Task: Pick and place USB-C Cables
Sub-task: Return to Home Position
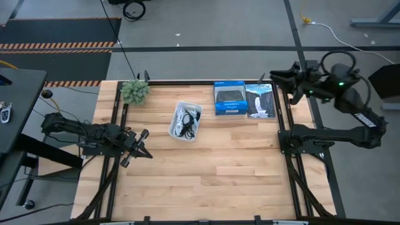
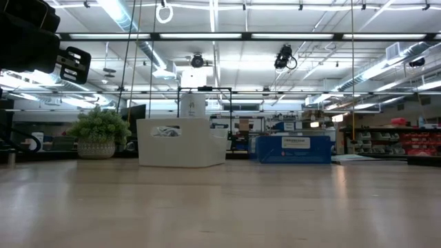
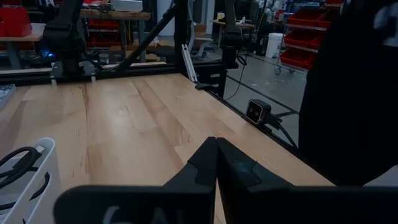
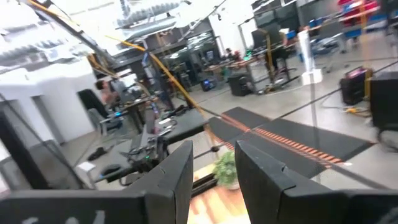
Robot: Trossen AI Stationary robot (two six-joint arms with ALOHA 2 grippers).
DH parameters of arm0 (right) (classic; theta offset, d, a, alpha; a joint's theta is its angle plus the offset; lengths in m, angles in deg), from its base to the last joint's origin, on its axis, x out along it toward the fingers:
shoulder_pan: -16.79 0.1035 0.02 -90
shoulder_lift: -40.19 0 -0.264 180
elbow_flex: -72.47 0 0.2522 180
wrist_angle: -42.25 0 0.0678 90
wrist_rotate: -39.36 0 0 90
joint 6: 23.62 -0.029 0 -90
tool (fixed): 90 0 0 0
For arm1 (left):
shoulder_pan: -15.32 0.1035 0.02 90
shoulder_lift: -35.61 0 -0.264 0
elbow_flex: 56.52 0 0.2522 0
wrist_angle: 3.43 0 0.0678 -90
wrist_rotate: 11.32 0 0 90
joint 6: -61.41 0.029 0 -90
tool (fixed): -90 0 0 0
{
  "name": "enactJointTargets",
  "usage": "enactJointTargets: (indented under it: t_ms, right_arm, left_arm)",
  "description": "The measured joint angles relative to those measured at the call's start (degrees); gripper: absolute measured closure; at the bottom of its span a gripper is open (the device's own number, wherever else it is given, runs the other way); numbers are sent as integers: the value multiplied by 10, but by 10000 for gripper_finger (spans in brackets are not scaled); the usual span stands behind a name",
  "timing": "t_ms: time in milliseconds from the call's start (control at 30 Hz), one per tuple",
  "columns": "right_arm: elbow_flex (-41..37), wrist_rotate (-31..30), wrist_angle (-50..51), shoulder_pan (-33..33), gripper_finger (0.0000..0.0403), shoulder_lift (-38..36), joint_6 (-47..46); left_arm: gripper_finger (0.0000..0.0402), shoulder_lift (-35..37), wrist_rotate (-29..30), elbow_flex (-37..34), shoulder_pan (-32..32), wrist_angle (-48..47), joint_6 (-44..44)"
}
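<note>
Your cables [image 1: 186, 119] lie in the bin [image 1: 181, 138], left jaws clenched over the surface [image 1: 219, 169] at left, right jaws parted at its far-right corner

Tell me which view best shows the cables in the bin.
The high view looks straight down into the white bin, cables tangled inside. The low view shows only the bin's wall and a bit of white cable through its slot; the left wrist view, a corner and one black loop; the right wrist, neither.

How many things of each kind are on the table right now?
White rectangular plastic bin: 1
Green potted plant: 1
Blue printed cardboard box: 1
Flat Yellowstone-printed item: 1
Dark and white cables in the bin: too tangled to count
Total: 4, cables aside
</note>
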Motion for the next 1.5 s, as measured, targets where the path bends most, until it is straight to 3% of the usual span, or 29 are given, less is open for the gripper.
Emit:
enactJointTargets:
  t_ms: [400, 700, 1167, 1500]
  right_arm:
    - [-126, 51, -127, 0, 278, -10, -66]
    - [-233, 103, -285, 1, 278, -18, -154]
    - [-366, 93, -391, 47, 297, -33, -229]
    - [-427, 41, -463, 108, 324, -35, -268]
  left_arm:
    - [390, 0, 0, 0, 0, 0, 0]
    - [390, 0, 0, 0, 0, 0, 0]
    - [390, 0, 0, 0, 0, 0, 0]
    - [390, 0, 0, 0, 0, 0, 0]
